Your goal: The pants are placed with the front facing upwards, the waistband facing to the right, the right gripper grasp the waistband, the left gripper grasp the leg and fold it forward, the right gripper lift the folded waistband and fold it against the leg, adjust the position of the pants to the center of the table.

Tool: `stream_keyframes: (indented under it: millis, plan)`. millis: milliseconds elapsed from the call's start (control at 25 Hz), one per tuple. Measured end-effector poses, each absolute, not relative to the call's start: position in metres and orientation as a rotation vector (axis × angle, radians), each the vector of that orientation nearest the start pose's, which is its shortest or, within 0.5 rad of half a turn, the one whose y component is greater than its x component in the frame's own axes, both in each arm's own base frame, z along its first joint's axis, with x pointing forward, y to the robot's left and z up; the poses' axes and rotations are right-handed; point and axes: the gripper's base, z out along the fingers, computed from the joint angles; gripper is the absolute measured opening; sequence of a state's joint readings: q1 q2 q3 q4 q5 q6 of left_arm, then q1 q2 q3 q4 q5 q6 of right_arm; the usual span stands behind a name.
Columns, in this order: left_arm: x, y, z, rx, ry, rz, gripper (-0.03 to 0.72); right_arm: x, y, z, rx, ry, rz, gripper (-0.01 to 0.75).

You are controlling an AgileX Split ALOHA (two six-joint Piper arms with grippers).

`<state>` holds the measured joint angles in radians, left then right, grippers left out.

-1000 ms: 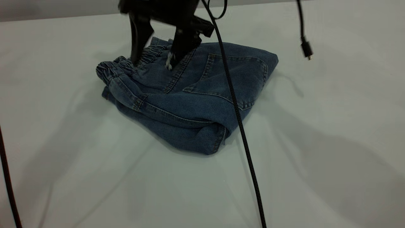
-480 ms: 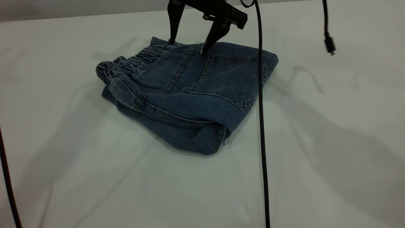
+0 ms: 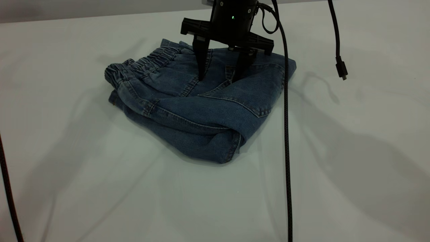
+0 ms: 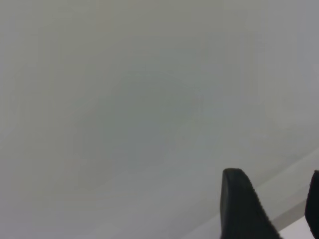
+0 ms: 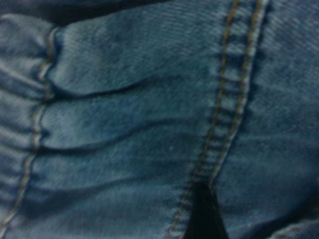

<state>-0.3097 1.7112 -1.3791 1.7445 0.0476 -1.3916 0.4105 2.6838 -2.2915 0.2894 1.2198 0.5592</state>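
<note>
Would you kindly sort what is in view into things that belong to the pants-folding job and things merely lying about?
Belonging to the job:
- folded small blue denim pants
- their gathered elastic denim waistband
- large plain white table
- right gripper, open, fingertips down on the pants
- left gripper, over bare table

Just about:
- hanging black braided cable
- loose black cable plug

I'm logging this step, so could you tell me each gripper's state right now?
Right gripper: open, fingertips pressing down on the folded pants.
Left gripper: open, holding nothing, over the bare table.

pants (image 3: 201, 107) on table (image 3: 100, 195) (waistband (image 3: 141, 65) left)
</note>
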Motion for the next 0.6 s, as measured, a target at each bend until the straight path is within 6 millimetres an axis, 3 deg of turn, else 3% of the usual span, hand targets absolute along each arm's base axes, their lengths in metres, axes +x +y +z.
stream_keyframes:
  millis: [200,600]
  plan:
    - [0.396,-0.123,0.336,0.56,1.72,0.069,0.316,0.468,0.229,0.068,0.342,3.183,0.393,0.438]
    - [0.396,-0.123,0.336,0.56,1.721,0.069,0.316,0.458,0.245,0.063,-0.268,3.161,0.287,0.437]
